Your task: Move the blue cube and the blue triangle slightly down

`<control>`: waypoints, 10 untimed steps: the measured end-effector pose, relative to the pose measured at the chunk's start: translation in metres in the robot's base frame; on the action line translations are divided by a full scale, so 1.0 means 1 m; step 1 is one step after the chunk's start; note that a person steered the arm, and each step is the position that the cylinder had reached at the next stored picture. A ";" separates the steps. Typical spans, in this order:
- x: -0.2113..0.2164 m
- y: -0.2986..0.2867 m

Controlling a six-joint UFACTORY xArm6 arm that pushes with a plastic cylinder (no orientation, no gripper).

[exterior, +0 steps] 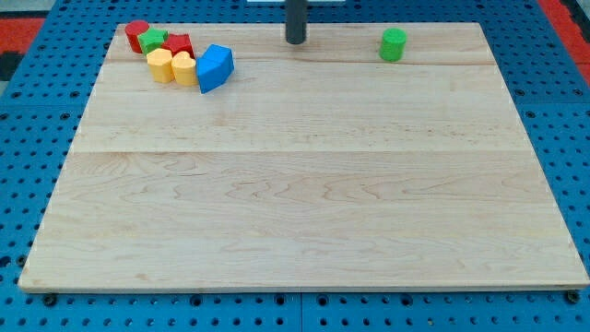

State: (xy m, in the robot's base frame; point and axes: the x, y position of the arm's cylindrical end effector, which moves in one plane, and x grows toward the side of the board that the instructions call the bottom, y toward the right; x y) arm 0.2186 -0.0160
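A blue block [214, 67] sits near the view's top left on the wooden board [304, 184]; it looks like a cube, and I cannot tell whether a second blue block lies against it. It touches a yellow heart-shaped block [184, 69]. My tip [295, 41] is a dark rod end near the view's top centre, well to the right of the blue block and apart from every block.
A yellow hexagonal block [160, 65], a red star-like block [179, 43], a green star-like block [153, 40] and a red cylinder [136, 35] cluster at the top left. A green cylinder [393, 43] stands at the top right. Blue pegboard surrounds the board.
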 end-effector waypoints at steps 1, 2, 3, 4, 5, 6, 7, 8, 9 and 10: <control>0.004 -0.027; 0.004 -0.058; 0.012 -0.075; 0.032 -0.080; 0.049 -0.082; 0.055 -0.089; 0.055 -0.110; 0.086 -0.125; 0.122 -0.128; 0.158 -0.128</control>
